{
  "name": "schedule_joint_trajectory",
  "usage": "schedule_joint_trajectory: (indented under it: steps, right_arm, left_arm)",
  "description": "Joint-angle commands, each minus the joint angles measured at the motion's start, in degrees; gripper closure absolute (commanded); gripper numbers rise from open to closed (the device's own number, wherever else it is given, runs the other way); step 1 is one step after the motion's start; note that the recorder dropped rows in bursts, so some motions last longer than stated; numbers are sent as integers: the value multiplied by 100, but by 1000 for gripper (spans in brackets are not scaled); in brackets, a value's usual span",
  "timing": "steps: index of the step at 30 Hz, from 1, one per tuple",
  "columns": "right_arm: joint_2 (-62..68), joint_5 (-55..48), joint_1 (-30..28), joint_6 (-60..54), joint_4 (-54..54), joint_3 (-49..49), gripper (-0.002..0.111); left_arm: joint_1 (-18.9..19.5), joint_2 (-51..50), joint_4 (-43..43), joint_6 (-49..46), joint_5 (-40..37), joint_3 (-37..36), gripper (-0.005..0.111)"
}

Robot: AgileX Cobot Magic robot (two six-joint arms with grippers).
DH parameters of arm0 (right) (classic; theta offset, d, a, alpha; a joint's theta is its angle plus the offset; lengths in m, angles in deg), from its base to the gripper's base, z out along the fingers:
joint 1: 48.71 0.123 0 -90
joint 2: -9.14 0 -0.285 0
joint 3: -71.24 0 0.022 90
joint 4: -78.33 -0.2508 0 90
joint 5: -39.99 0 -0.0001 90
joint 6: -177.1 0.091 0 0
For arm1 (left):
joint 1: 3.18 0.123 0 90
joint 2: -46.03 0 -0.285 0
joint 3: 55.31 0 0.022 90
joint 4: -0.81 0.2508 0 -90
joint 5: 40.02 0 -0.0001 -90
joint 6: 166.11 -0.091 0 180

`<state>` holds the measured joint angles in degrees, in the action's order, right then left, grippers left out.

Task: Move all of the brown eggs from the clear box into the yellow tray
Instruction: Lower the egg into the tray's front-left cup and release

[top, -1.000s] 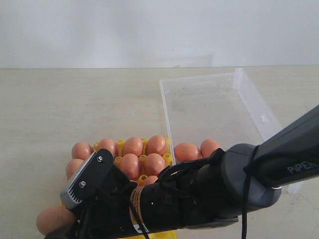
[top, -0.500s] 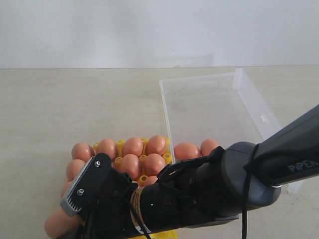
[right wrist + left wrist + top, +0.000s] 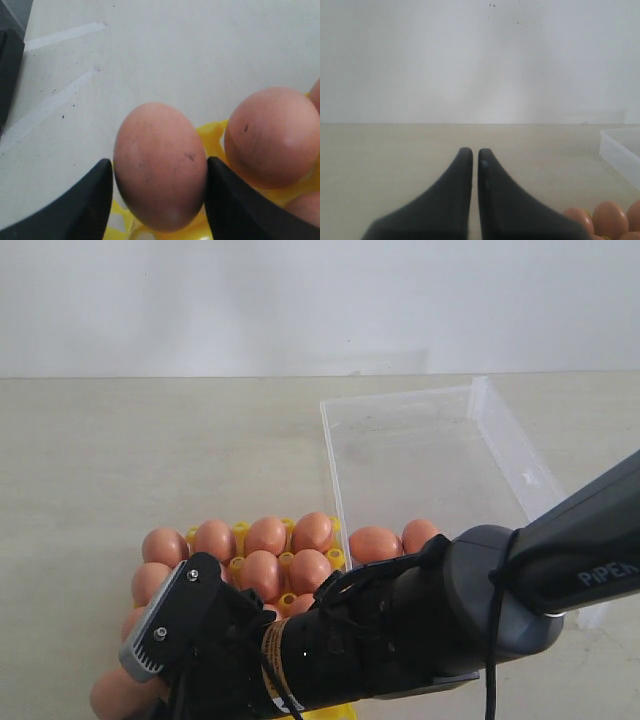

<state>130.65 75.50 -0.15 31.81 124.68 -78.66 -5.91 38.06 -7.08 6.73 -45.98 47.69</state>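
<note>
While your left gripper hangs clenched, empty, your right gripper flanks a brown egg, near-left corner of the yellow tray, grasped or released you cannot tell

Soft, even light, barely any shadows. In the exterior view the right arm at six o'clock looms slightly blurred.

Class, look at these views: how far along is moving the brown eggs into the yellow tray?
Done: brown eggs fill most visible cups of the yellow tray. In hand: the right gripper holds one egg over a tray cup. To do: at least two eggs lie in the clear box; the arm hides its near end.
</note>
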Motion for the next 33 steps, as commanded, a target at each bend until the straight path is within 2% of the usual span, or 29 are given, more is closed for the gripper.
schedule_joint_trajectory:
  steps: [1,10,14,16,25,33]
  right_arm:
    - [11,-103,4,32,69,30,59]
    - [11,-103,4,-149,69,30,58]
    - [11,-103,4,-203,56,17,47]
    - [11,-103,4,-233,56,17,45]
    - [-120,-250,4,-233,-30,17,45]
    - [-530,-1109,4,-233,-232,17,45]
  left_arm:
    - [15,18,-2,-17,1,-21,103]
    - [15,18,-2,-17,14,-21,103]
    - [15,18,-2,-17,14,-21,103]
    - [15,18,-2,-17,14,-21,103]
    - [15,18,-2,-17,14,-21,103]
    - [15,18,-2,-17,14,-21,103]
